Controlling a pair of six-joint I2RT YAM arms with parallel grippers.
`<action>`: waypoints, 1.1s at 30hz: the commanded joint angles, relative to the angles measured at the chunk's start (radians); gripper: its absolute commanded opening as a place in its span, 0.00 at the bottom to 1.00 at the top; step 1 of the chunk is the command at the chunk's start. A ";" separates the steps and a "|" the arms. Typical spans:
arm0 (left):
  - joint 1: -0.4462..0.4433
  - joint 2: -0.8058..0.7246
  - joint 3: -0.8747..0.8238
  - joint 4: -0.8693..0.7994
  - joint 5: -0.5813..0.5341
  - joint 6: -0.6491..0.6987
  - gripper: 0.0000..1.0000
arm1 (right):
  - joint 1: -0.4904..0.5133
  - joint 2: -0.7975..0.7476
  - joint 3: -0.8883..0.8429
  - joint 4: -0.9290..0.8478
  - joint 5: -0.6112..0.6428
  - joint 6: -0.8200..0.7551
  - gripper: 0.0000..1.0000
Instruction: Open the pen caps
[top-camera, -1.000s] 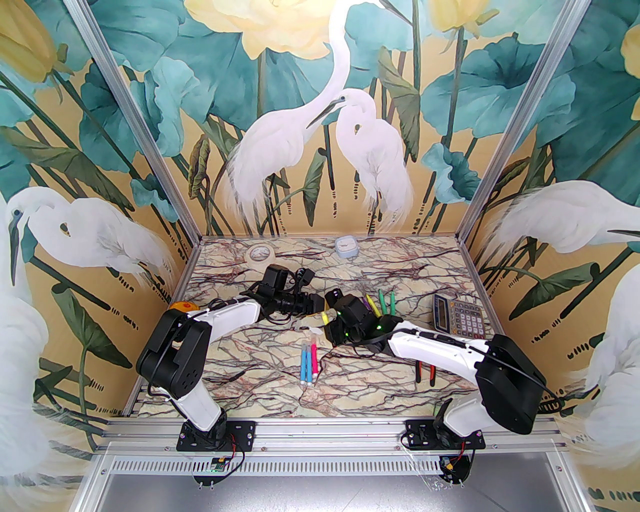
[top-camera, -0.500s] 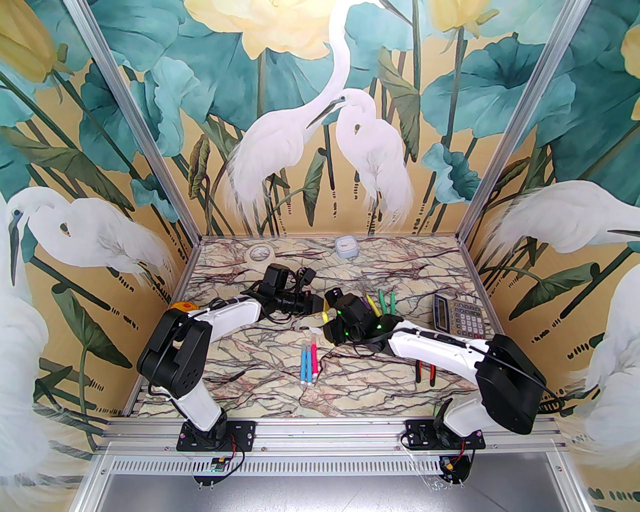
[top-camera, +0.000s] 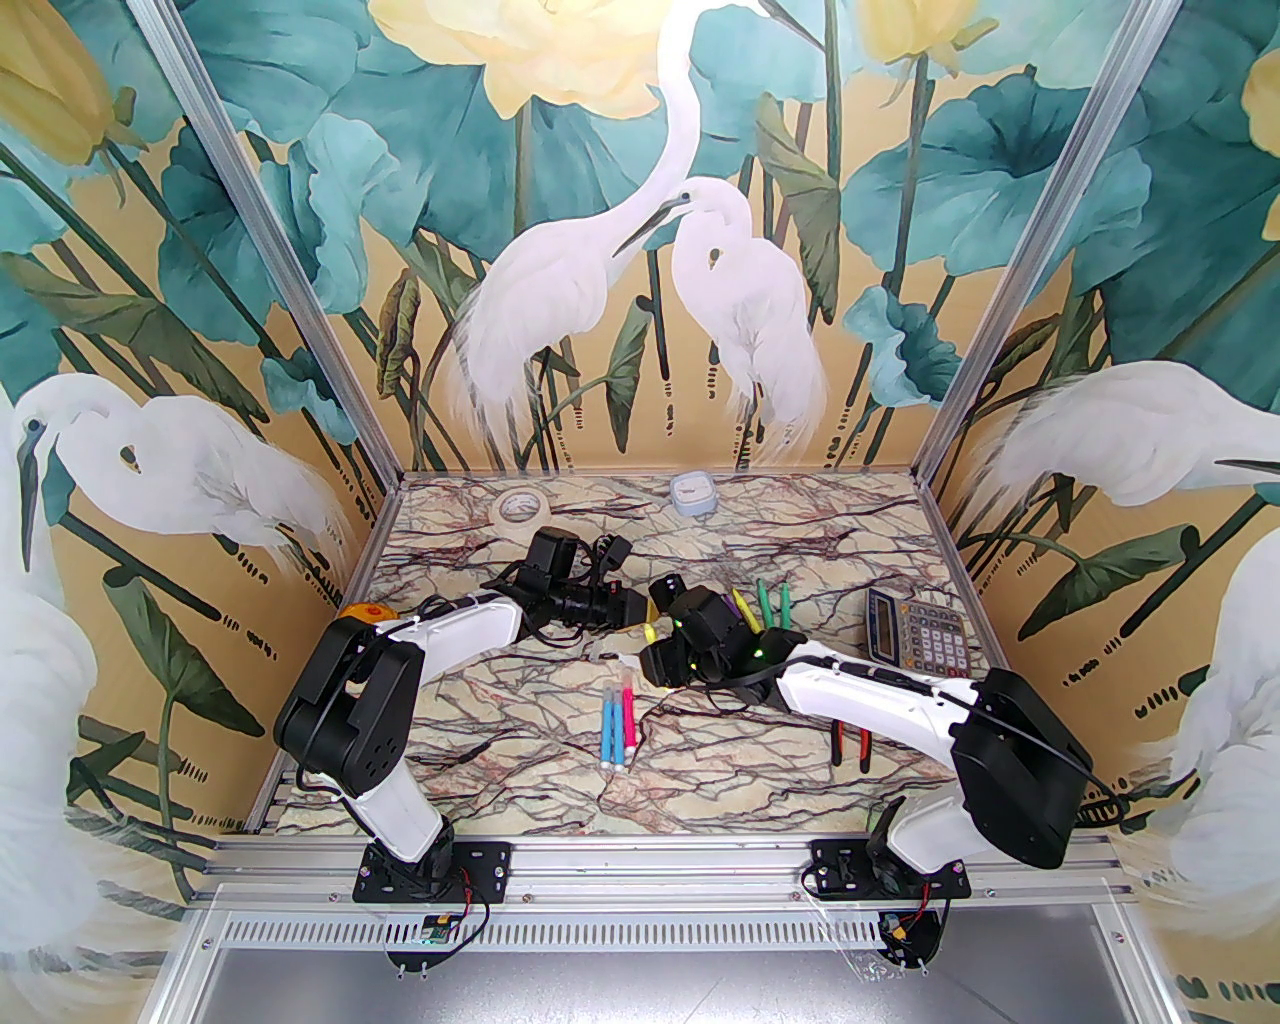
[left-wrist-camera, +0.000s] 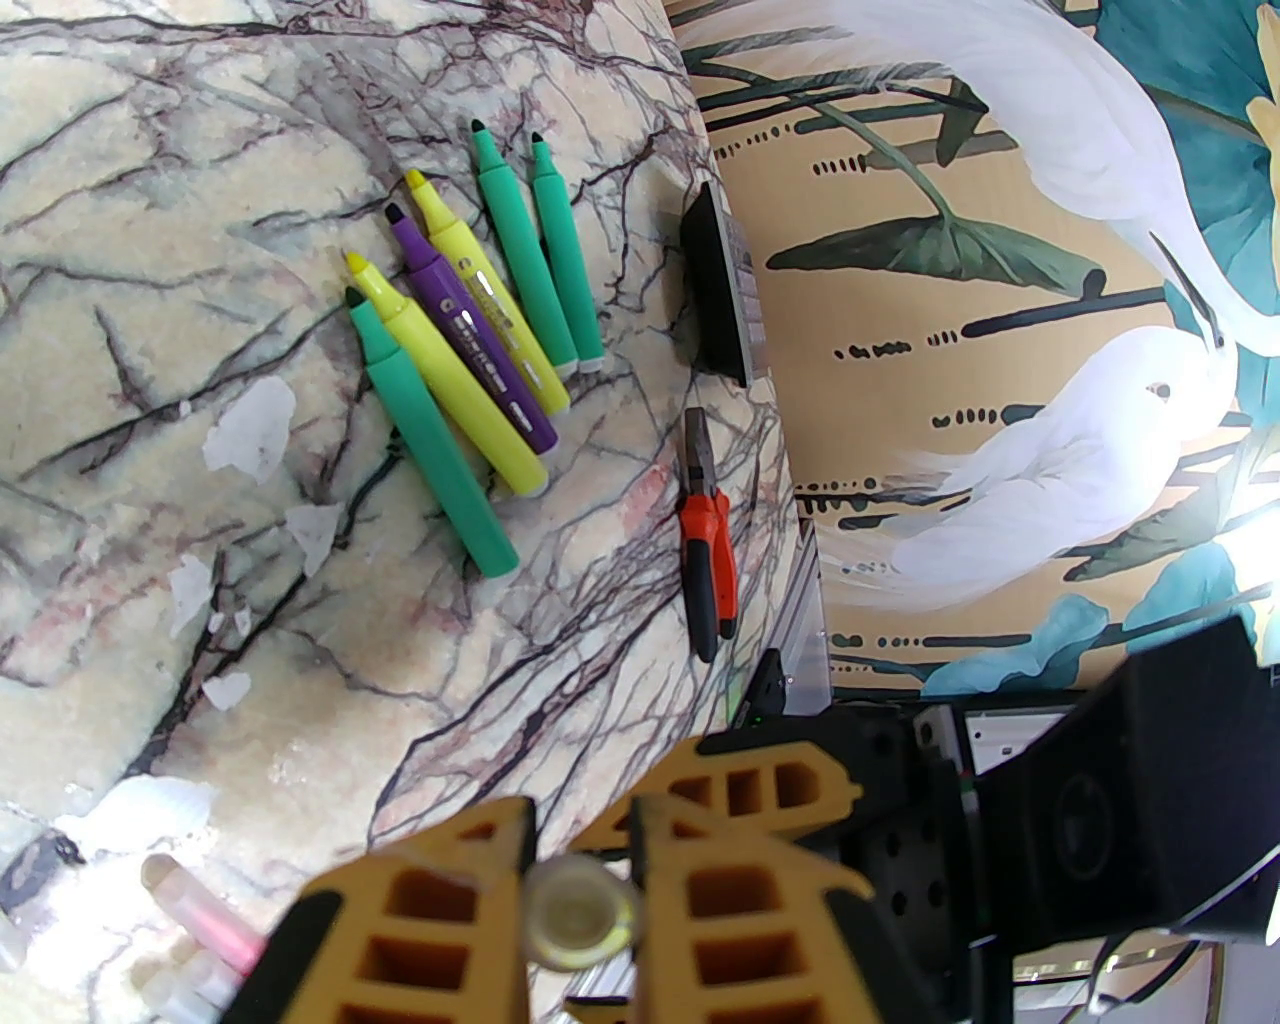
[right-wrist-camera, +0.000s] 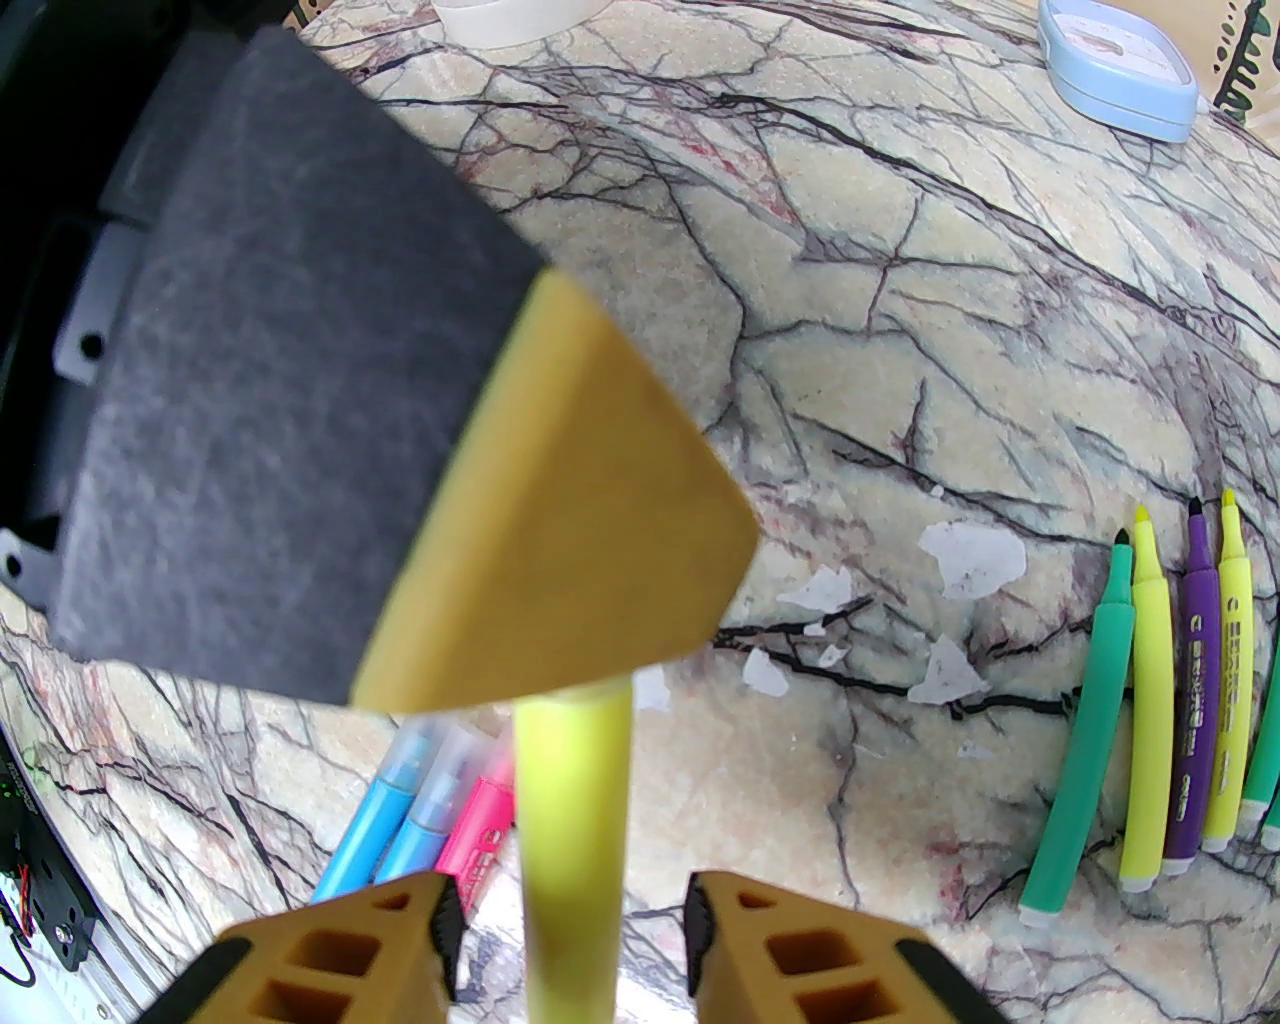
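From above I see the left gripper (top-camera: 636, 610) and the right gripper (top-camera: 655, 660) meeting mid-table at a yellow marker (top-camera: 650, 632). Nearer lie blue and pink markers (top-camera: 617, 725). To the right sit green markers (top-camera: 772, 600), a calculator (top-camera: 915, 625) and red pliers (top-camera: 850, 745). A tape roll (top-camera: 520, 508) lies far left.

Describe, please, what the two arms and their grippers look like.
The left arm and right arm have white links, bulky black joints and thin black cables; green lights glow at the right wrist. The left gripper and right gripper have ochre-yellow latticed fingers with black pads.
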 joint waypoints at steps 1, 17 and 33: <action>-0.004 -0.019 0.016 0.017 0.034 -0.012 0.04 | -0.006 -0.009 -0.004 0.020 -0.017 0.011 0.47; -0.003 -0.016 0.007 0.112 0.078 -0.083 0.02 | -0.006 0.022 0.013 0.021 -0.044 0.007 0.47; 0.013 0.004 0.024 0.121 0.077 -0.103 0.00 | -0.006 0.009 0.003 -0.007 -0.059 -0.019 0.10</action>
